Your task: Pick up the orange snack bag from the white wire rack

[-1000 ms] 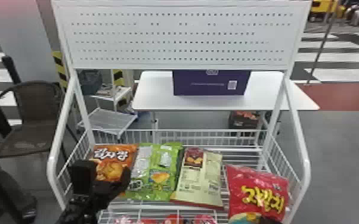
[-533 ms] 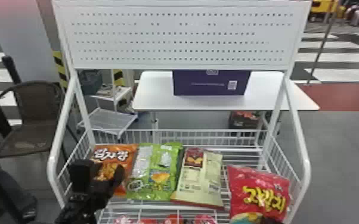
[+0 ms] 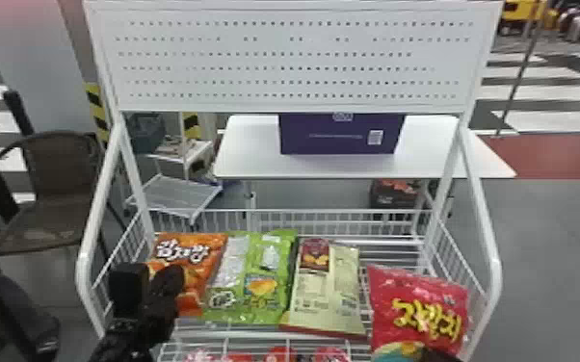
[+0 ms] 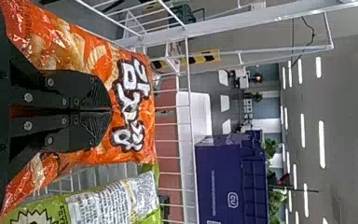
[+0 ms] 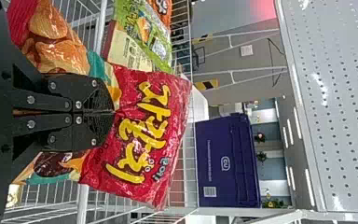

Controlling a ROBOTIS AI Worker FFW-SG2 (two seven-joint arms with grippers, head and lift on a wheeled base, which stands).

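I have my left tool closed on the front of the orange snack bag, its two flat fingers together and bag film bunched around them. The bag leans at the left end of the white wire rack, and its large white lettering, edged in black, faces me.

My right tool comes in at the bottom edge, closed on the red snack bag. That one carries bold yellow characters, tilted, above a picture of chips. I can't tell whether it touches the rack.

Between them, just beside the orange one, I see the green snack bag, with a pale block of small print and a white starburst emblem. Next to that lies the cream snack bag, with a maroon panel and rows of fine text.

Behind the rack, the white counter holds a purple box bearing a white logo, a thin line of print and a square code.
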